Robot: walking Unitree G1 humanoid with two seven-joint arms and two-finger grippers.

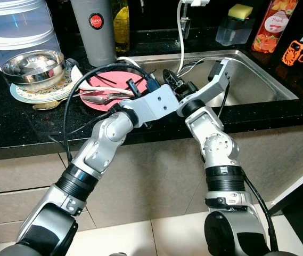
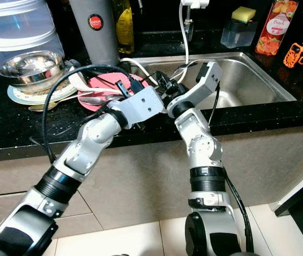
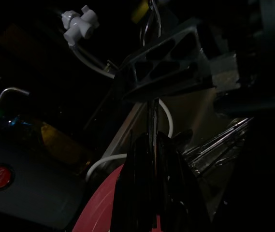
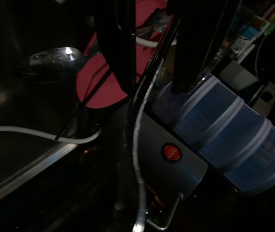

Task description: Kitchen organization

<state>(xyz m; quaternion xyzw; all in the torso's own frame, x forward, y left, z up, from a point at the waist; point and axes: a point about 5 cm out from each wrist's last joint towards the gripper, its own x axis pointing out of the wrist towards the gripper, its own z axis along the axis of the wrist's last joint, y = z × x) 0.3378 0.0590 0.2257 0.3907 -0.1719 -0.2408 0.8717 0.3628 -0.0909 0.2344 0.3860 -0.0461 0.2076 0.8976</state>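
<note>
A red plate (image 1: 106, 82) carrying spoons (image 1: 100, 97) lies on the black counter just left of the steel sink (image 1: 258, 80). Both arms meet over the plate's sink-side edge. My left gripper (image 3: 151, 159) is shut on the thin handle of a long metal utensil (image 3: 151, 116), which stands up from between its fingers. My right gripper (image 4: 151, 89) reaches in from the sink side, its fingers apart on either side of the same handle (image 4: 139, 125). In the left eye view the left gripper (image 1: 135, 88) and right gripper (image 1: 170, 80) sit close together.
A steel bowl (image 1: 34, 66) rests on a patterned plate (image 1: 23, 95) at the left. Behind stand a grey flask (image 1: 93, 32), an oil bottle (image 1: 121, 24) and a clear container (image 1: 13, 24). A white hose (image 1: 181, 37) hangs into the sink. A sponge holder (image 1: 235, 26) and carton (image 1: 273, 24) stand behind it.
</note>
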